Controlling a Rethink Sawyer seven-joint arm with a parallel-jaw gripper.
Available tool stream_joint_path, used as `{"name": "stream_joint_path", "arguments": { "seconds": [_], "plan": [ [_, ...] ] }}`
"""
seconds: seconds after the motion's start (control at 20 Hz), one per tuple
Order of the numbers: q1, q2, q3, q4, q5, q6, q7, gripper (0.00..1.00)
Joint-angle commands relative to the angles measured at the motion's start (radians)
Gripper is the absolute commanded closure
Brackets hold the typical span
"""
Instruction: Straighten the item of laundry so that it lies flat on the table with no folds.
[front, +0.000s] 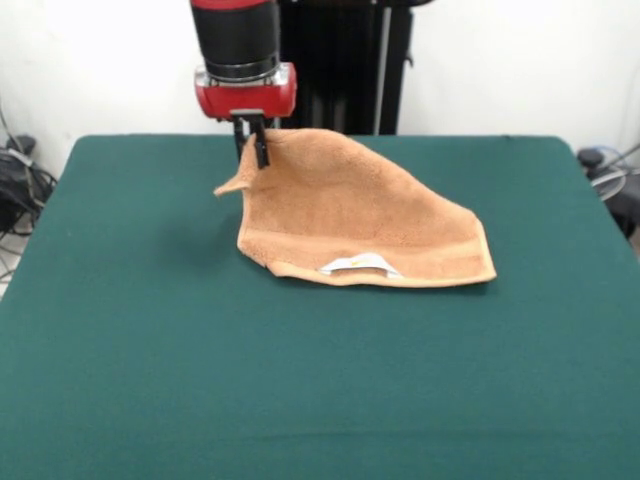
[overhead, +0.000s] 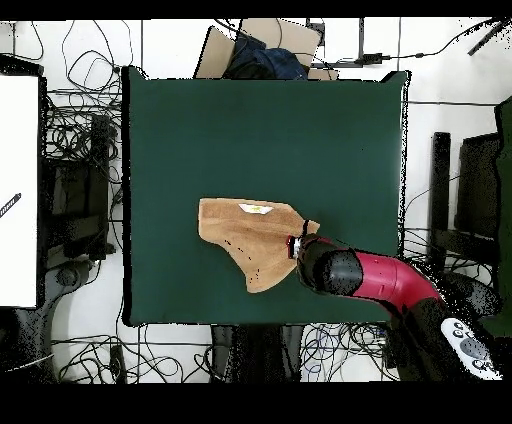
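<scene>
Pincer (front: 258, 148) clamps 1 towel (front: 365, 215) corner, lifted off 1 table (front: 300, 390).

Open green table (front: 150, 380) is left on all sides of the towel (front: 370, 215); only its raised far corner is blocked by the gripper (front: 252, 150).

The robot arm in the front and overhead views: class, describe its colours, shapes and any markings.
The arm is a thick rounded tube, black at the wrist with red above. Below it sits a red collar edged with a silver ring. From the collar hangs a small black pincer with thin, narrow fingers. Seen from above, the arm is glossy red with a black rounded end. No lettering or cables can be made out on it.
</scene>
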Motion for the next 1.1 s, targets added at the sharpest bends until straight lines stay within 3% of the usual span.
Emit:
{"name": "stream_joint_path", "arguments": {
  "seconds": [0.05, 0.5, 0.8, 1.1],
  "plan": [
    [0.007, 0.023, 0.105, 0.058, -0.03, -0.054, 0.036, 1.0],
    [0.052, 0.01, 0.06, 0.065, -0.044, -0.098, 0.089, 1.0],
    [0.101, -0.12, -0.011, 0.217, -0.017, -0.161, 0.196, 1.0],
    [0.127, -0.146, -0.042, 0.25, 0.01, -0.172, 0.202, 1.0]
  ]
}}
